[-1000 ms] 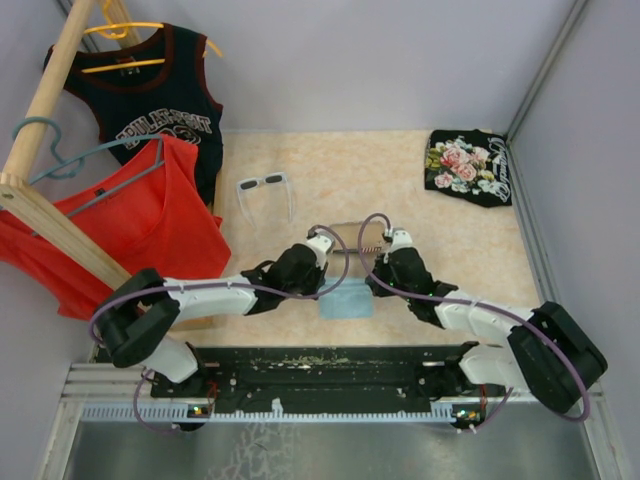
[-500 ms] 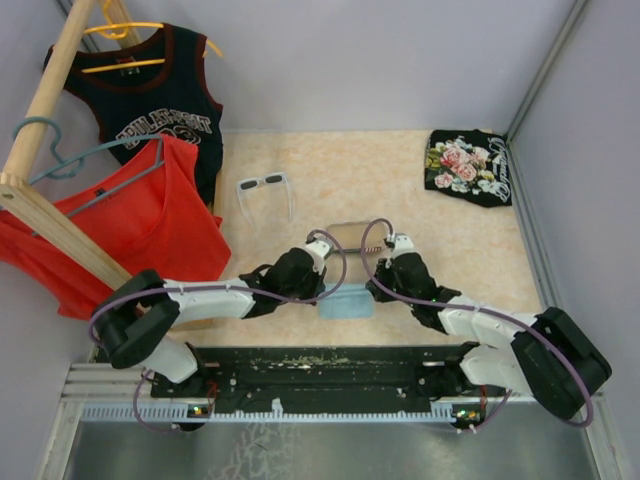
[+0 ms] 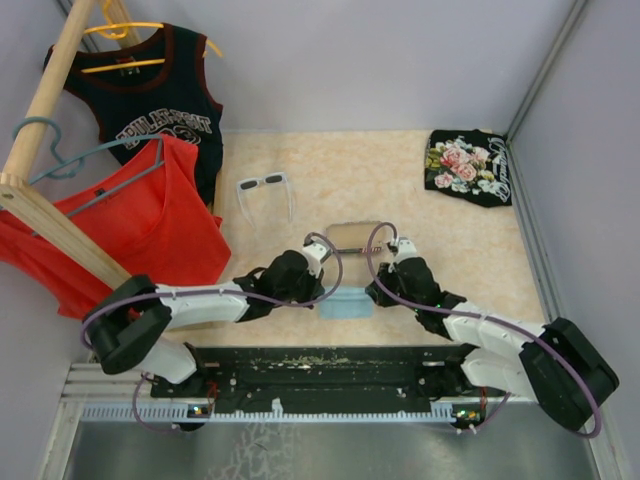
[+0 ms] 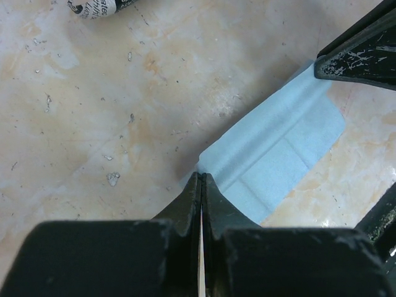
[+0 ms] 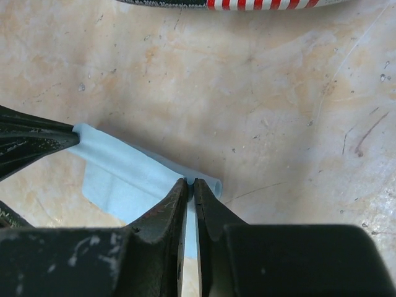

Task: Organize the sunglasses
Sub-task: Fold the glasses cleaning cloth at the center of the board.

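The white sunglasses lie open on the table at the back left, far from both grippers. A small light-blue cloth lies folded between the two arms. My left gripper is shut on the cloth's left corner, which shows in the left wrist view. My right gripper is shut on the cloth's right folded edge, which shows in the right wrist view. Both hold the cloth low on the table. The sunglasses are out of both wrist views.
An oblong case with flag print lies just beyond the cloth; its striped edge shows in the right wrist view. A floral black bag lies at the back right. A red top and black jersey hang on a wooden rack at left.
Both grippers have moved back toward the near edge, still holding the cloth's edge. The case behind them has come into full view. The sunglasses have not moved.
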{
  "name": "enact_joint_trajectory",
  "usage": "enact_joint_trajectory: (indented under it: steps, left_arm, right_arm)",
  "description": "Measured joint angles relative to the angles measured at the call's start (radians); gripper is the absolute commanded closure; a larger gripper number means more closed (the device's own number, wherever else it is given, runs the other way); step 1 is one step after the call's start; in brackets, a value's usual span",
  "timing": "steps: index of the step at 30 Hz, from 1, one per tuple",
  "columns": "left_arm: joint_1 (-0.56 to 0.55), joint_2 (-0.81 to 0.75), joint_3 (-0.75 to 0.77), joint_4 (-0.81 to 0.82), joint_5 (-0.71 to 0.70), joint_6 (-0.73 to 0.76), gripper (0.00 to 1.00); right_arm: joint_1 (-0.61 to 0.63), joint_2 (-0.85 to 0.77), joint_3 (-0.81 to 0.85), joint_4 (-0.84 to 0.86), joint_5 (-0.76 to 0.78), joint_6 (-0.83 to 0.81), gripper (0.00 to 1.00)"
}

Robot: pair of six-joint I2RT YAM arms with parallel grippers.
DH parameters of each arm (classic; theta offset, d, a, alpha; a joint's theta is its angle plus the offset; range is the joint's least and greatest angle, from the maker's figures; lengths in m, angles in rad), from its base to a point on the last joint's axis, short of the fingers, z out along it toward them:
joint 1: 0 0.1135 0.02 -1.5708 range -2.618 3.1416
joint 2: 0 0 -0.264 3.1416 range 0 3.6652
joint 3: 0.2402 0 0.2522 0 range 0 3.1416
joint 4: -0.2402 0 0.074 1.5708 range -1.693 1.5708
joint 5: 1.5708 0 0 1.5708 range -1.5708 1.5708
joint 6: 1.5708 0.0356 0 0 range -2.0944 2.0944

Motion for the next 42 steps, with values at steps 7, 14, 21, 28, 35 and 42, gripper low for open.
enact_joint_trajectory:
  steps: [7, 14, 21, 28, 35, 42]
  left_arm:
    - [0.000, -0.034, -0.044, 0.039, 0.052, 0.008, 1.00]
    - [0.000, -0.043, -0.069, 0.070, 0.105, 0.011, 1.00]
    - [0.000, -0.074, -0.100, 0.089, 0.126, 0.010, 0.98]
    - [0.000, -0.076, -0.118, 0.101, 0.133, 0.007, 0.90]
    - [-0.003, -0.076, -0.124, 0.106, 0.137, 0.004, 0.82]
    - [-0.006, -0.091, -0.153, 0.122, 0.148, -0.005, 0.81]
  right_arm:
    - [0.000, -0.033, -0.018, -0.002, -0.020, 0.011, 0.88]
    - [0.000, -0.063, -0.025, -0.027, -0.037, 0.021, 0.88]
    - [0.000, -0.098, -0.032, -0.058, -0.060, 0.034, 0.88]
    - [0.000, -0.111, -0.033, -0.100, -0.070, 0.047, 0.83]
    - [0.000, -0.112, -0.045, -0.122, -0.082, 0.053, 0.77]
    - [0.000, -0.158, -0.051, -0.142, -0.104, 0.055, 0.77]
